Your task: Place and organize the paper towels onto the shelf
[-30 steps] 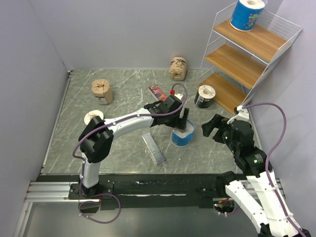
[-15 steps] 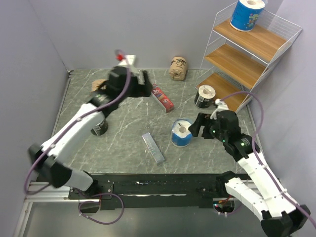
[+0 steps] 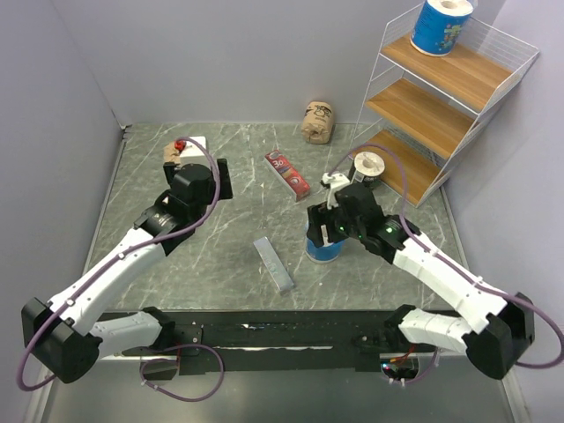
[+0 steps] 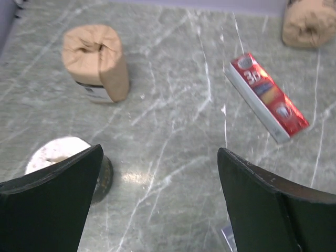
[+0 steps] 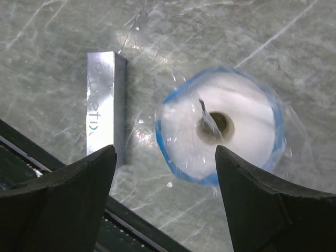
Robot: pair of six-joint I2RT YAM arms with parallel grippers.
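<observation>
Left gripper [image 3: 222, 179] [image 4: 160, 152]: jaws spread wide with nothing between them, hanging over the left part of the table [image 3: 233, 225].
Right gripper [image 3: 322, 225] [image 5: 165, 152]: jaws apart, poised over the blue roll near the table's middle. The wrist view shows the roll's top between the two fingers, with no contact visible.
Blue roll on the table [image 3: 328, 250] [image 5: 220, 126]: upright, core hole facing up, just right of the grey bar.
Second blue roll [image 3: 443, 25]: upright on the top tier of the shelf.
Shelf [image 3: 458, 75]: at the far right corner; middle tier bare wood.
Black roll by the shelf [image 3: 366, 169]: upright on the table, just beside the bottom tier.
Other black roll [image 4: 63, 155]: upright beneath the left wrist, at the near left.
Tan roll, left [image 3: 176, 152] [image 4: 97, 68]: upright, far left, partly hidden by the left arm from above.
Tan roll, far [image 3: 318, 122] [image 4: 310, 23]: near the back wall.
Red packet [image 3: 287, 174] [image 4: 266, 97]: flat, between the arms.
Grey bar [image 3: 274, 263] [image 5: 105, 100]: flat, near the front edge.
</observation>
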